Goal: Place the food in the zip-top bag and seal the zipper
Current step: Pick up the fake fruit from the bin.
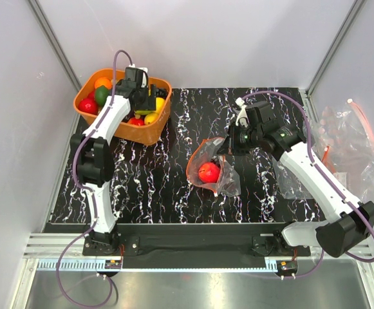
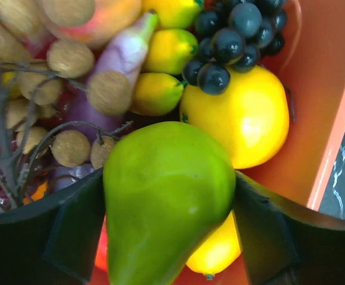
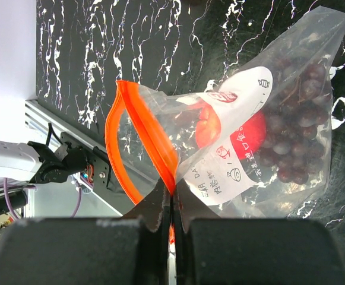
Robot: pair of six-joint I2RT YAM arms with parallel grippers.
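My left gripper (image 2: 169, 208) is inside the orange basket (image 1: 147, 133) and closing on a green pear (image 2: 166, 196). Under it lie yellow fruits (image 2: 246, 113), a dark purple grape bunch (image 2: 231, 35) and brown round pieces (image 2: 71, 57). My right gripper (image 3: 172, 205) is shut on the orange-red zipper (image 3: 145, 133) of the clear zip-top bag (image 3: 279, 119), holding its mouth open toward the left arm. The bag (image 1: 215, 170) sits mid-table and holds a red apple (image 1: 208, 172) and a dark grape bunch (image 3: 300, 127).
The orange basket stands at the back left with red (image 1: 88, 106), green and orange fruit (image 1: 103, 82). A pile of spare clear bags (image 1: 347, 145) lies at the right edge. The black marbled mat (image 1: 154, 180) covers the table.
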